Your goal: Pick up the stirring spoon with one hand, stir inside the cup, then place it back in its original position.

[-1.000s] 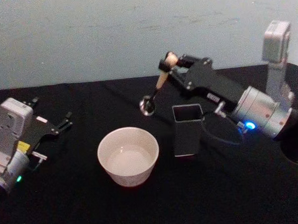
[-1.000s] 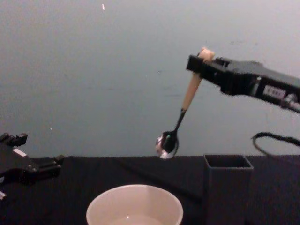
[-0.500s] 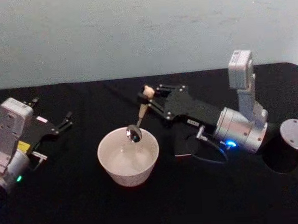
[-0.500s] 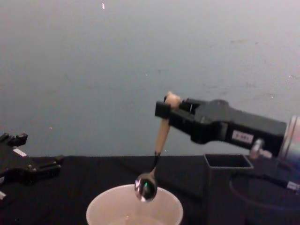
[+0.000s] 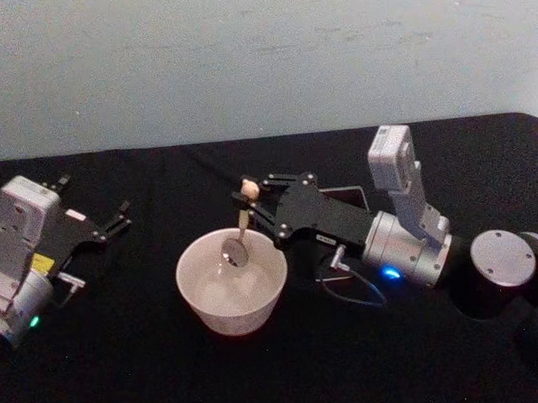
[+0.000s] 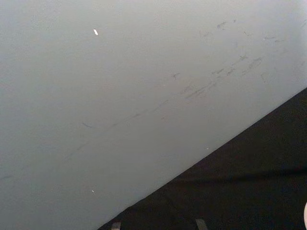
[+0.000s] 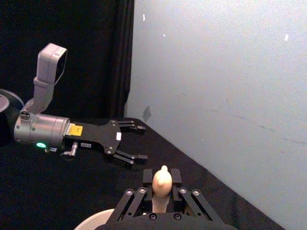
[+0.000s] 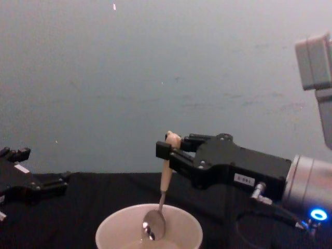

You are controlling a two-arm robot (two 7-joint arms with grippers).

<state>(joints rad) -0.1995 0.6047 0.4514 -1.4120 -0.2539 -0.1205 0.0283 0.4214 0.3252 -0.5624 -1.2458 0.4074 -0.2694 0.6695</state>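
The pale cup point(image 5: 232, 285) stands at the table's middle, and its rim shows low in the chest view point(image 8: 149, 220). My right gripper point(image 5: 249, 202) is shut on the beige handle of the stirring spoon point(image 5: 241, 219), just below the knobby tip. The spoon hangs nearly upright with its metal bowl point(image 8: 154, 226) down inside the cup. In the right wrist view the knob point(image 7: 161, 179) sits between the fingers. The dark holder point(image 5: 354, 195) is mostly hidden behind the right arm. My left gripper point(image 5: 117, 220) rests open at the far left, away from the cup.
A black cloth covers the table point(image 5: 151, 370), which ends at a pale wall behind. A cable loop point(image 5: 350, 292) lies right of the cup. A dark joint of my right arm with a grey round top point(image 5: 500, 260) is at the right.
The right gripper has carried the spoon left and down, from beside the holder to over the cup, and the spoon's bowl now sits inside the cup. The left arm has not moved.
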